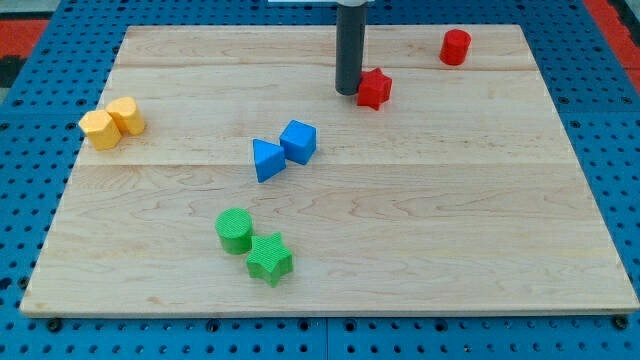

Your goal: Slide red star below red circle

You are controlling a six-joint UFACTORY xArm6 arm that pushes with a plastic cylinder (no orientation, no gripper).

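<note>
The red star [375,88] lies on the wooden board near the view's top, right of centre. The red circle [455,47], a short cylinder, stands further to the view's upper right, near the board's top edge. My tip [348,93] is at the lower end of the dark rod, right against the red star's left side. The star sits left of and lower than the red circle.
A blue triangle [267,160] and a blue cube [298,141] touch near the board's centre. A green circle [234,230] and a green star [269,258] sit at the lower middle. Two yellow blocks [111,123] lie at the left edge. The wooden board [480,220] rests on a blue pegboard.
</note>
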